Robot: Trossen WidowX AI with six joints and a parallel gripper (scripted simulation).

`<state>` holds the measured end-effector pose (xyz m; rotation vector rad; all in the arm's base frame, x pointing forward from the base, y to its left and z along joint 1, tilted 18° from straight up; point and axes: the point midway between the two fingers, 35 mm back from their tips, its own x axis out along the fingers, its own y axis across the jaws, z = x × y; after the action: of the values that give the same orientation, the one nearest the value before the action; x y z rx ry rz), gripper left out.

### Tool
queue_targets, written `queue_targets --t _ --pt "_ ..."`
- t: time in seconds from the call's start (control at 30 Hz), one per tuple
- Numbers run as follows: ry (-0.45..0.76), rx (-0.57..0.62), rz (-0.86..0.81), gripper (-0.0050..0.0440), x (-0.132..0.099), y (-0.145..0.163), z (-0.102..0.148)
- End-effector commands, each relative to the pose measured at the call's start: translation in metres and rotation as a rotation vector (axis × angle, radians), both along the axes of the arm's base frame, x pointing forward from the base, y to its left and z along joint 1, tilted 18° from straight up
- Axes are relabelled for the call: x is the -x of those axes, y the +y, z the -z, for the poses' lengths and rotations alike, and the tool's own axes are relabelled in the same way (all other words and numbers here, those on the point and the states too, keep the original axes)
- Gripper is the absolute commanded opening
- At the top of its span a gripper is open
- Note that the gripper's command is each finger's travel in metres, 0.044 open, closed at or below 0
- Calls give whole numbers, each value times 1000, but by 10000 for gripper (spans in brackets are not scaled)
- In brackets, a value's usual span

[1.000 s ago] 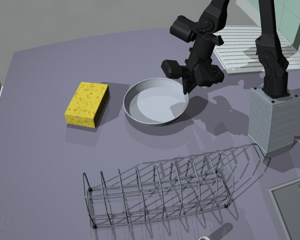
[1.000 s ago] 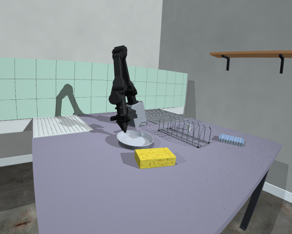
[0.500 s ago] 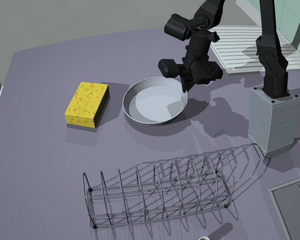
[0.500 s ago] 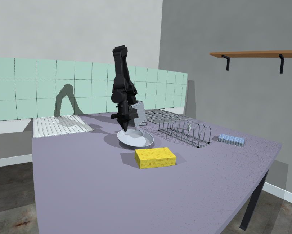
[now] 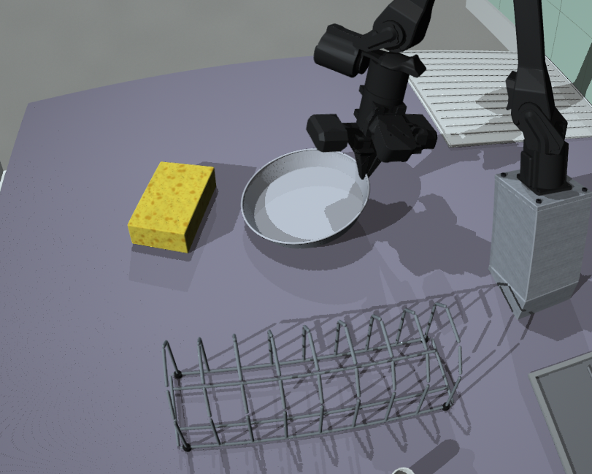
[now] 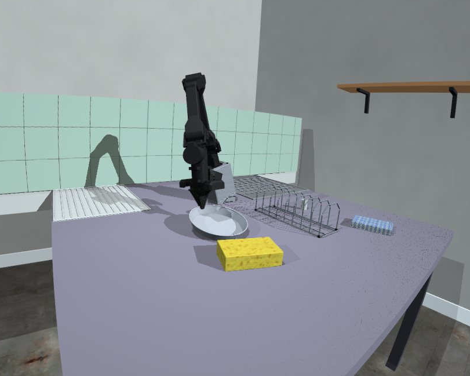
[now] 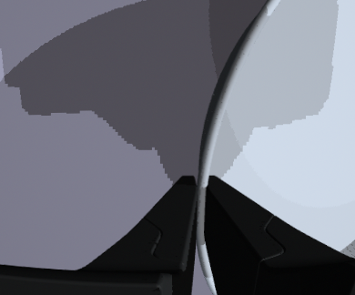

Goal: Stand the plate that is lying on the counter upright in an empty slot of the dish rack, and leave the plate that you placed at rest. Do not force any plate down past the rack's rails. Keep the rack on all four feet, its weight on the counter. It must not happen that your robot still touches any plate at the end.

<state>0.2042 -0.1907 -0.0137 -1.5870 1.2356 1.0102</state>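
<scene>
A shallow white-grey plate (image 5: pixel 305 196) is over the middle of the purple counter, tilted, with its gripped edge raised. My gripper (image 5: pixel 366 170) points down and is shut on the plate's rim at its right edge. In the wrist view the thin rim (image 7: pixel 208 128) runs between the two black fingertips. The exterior view shows the plate (image 6: pixel 218 221) under the gripper (image 6: pixel 202 204). The wire dish rack (image 5: pixel 312 373) stands in front of the plate, apart from it, with all its slots empty. It also shows in the exterior view (image 6: pixel 297 208).
A yellow sponge (image 5: pixel 171 205) lies left of the plate. The arm's grey pedestal (image 5: pixel 539 241) stands at the right. A ribbed drain board (image 5: pixel 496 96) lies behind it. A grey ribbed tray's corner (image 5: pixel 575 405) is at the lower right. A blue checked cloth (image 6: pixel 372 224) lies beyond the rack.
</scene>
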Motion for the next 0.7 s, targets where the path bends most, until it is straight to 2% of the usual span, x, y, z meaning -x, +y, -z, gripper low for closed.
queue_targets --t 0.0,0.67 --pt "0 5 3 0 -2 -1 -2" --pt "100 12 36 0 -12 4 -16"
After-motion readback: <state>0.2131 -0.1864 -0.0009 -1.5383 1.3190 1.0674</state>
